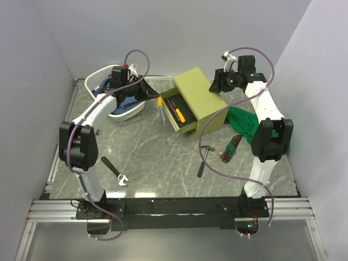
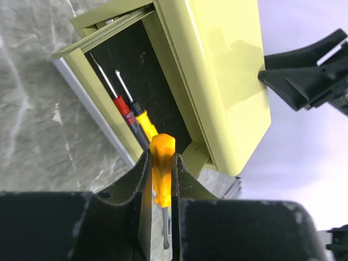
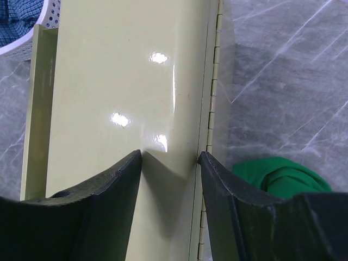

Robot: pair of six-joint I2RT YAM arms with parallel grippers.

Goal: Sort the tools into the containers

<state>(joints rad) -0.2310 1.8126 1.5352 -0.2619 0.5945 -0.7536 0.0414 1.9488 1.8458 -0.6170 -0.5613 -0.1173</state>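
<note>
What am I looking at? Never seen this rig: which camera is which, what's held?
Two robot arms bolted at the near edge of a table. The wide picture looks down from above and behind; the other two come from wrist cameras. The left gripper clamps an orange-handled screwdriver at the open drawer of the olive chest, where a red screwdriver and a yellow screwdriver lie. The right gripper, jaws apart, rests on the chest's top. On the table: wrench, hammer, hex key set, green cloth, white basket.

You have bright, even light from above; white glare spots sit on the chest [image 3: 109, 81] lid, the table [image 1: 163, 157] shines at its lower edge, shadows are soft.
</note>
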